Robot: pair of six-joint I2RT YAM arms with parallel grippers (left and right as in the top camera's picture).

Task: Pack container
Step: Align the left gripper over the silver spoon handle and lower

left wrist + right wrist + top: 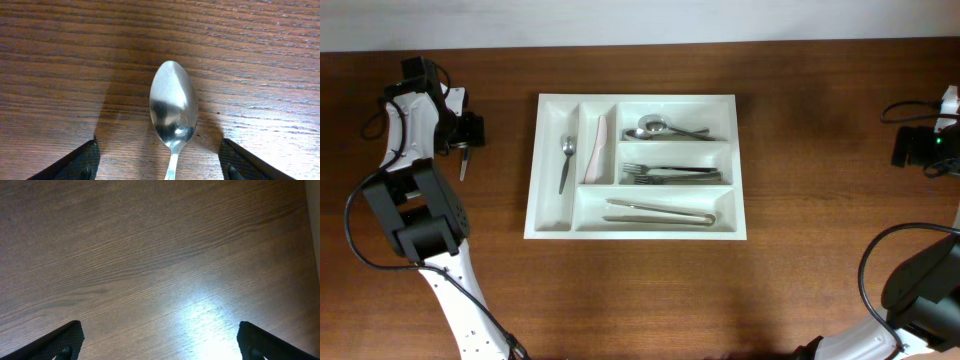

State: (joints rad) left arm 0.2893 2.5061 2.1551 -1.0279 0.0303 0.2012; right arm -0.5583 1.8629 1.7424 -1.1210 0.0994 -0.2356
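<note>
The left arm (415,212) folds back on itself at the far left, wrist bent so the left tool (461,133) points straight down, its jaws wide apart and closed on nothing. The right tool (918,148) hangs at the far right, also facing down, fingers (62,341) spread fully.

A spoon (172,110) lies on the table (800,280) left of the container (636,97).

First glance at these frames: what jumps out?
The white tray sits mid-table, with cutlery in each of its five compartments. One spoon lies loose on the wood at the left side, between the open fingers of the left gripper and not touched by them. The right gripper is open over bare wood.
</note>
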